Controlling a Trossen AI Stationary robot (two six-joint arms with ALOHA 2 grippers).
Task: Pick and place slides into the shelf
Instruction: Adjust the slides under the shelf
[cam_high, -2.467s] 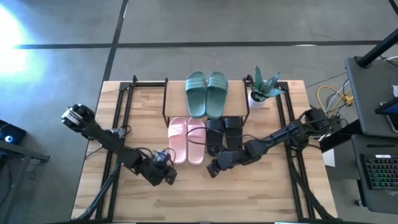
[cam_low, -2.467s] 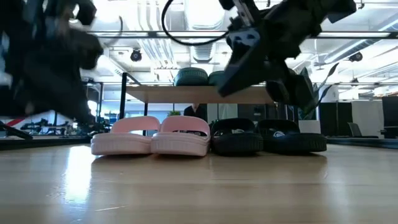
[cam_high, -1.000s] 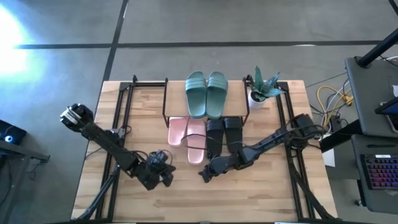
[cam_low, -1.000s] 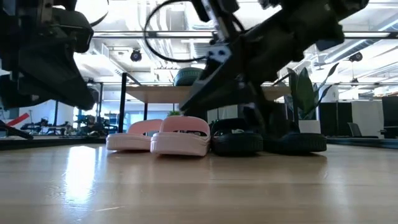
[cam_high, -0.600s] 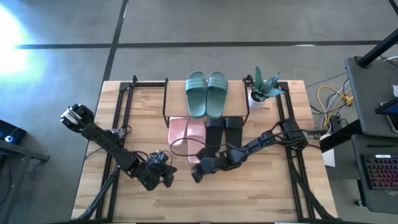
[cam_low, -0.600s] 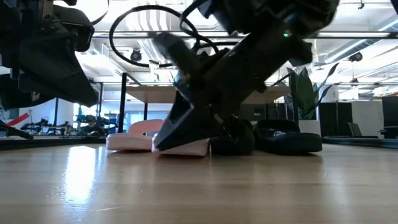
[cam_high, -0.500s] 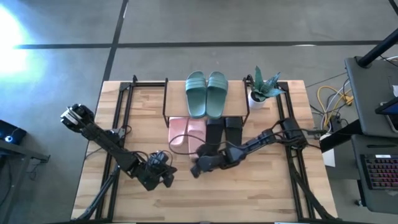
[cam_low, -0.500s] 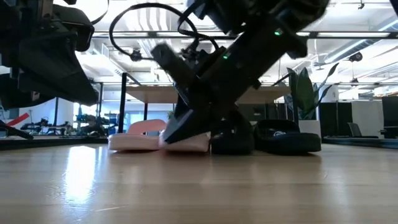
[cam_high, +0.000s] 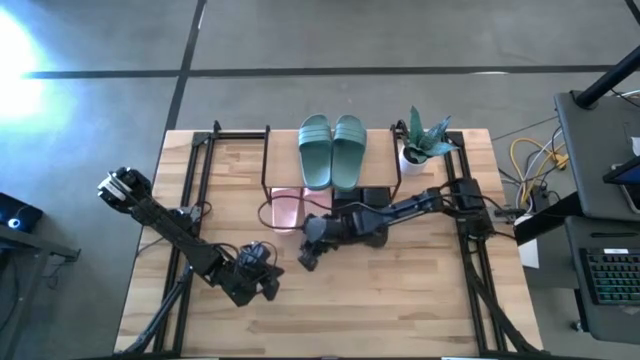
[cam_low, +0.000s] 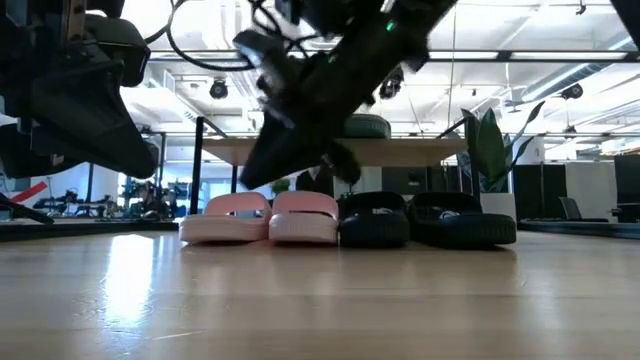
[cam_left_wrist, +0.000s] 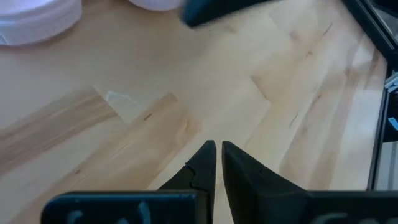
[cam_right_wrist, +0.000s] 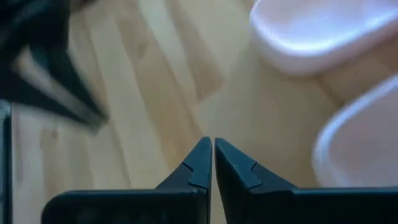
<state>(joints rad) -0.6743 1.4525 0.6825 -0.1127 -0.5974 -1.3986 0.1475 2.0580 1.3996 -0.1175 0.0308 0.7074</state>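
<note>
My right gripper (cam_high: 304, 259) clenched empty, near pink slides (cam_high: 285, 207) under shelf (cam_high: 280, 160); left gripper (cam_high: 272, 289) clenched, waiting. Next: nudge pink pair farther in.

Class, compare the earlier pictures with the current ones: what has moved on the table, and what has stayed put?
The shut right gripper swept leftward and pushed the pink slides back under the shelf, level with the black slides. Nothing was gripped. The green slides, plant and left gripper barely changed.
</note>
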